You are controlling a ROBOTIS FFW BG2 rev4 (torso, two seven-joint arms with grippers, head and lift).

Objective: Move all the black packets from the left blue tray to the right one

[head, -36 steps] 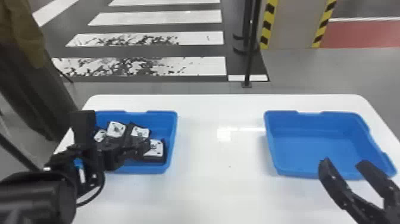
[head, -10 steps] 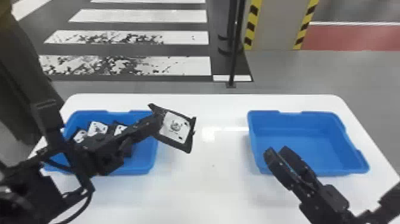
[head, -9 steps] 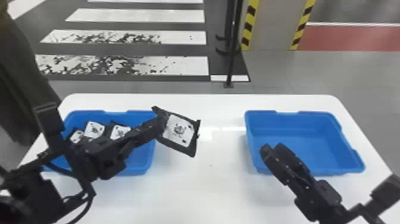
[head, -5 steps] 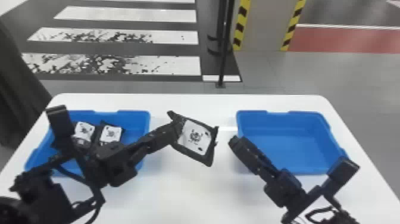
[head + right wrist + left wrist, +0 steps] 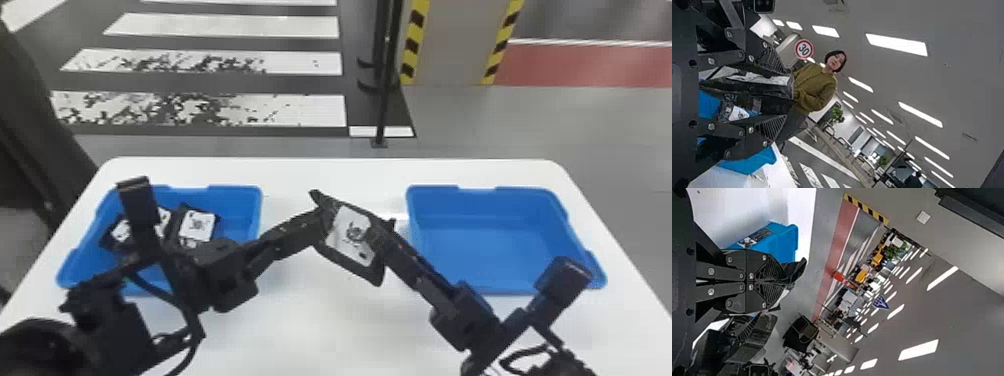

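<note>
Black packet (image 5: 350,237) clamped in left pincer (image 5: 322,222), held above worktop (image 5: 320,325) between left blue tray (image 5: 254,210), near left edge, and right blue tray (image 5: 490,255), near right edge. Right pincer (image 5: 384,234) spread apart around packet's opposite side. Further black packets (image 5: 197,226) contained in left blue tray, toward its far edge.

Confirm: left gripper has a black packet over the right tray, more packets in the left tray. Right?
One fix: the head view shows the held packet over the white table, between the trays, not over the right tray. It is in the left gripper, and more packets do lie in the left tray.
</note>
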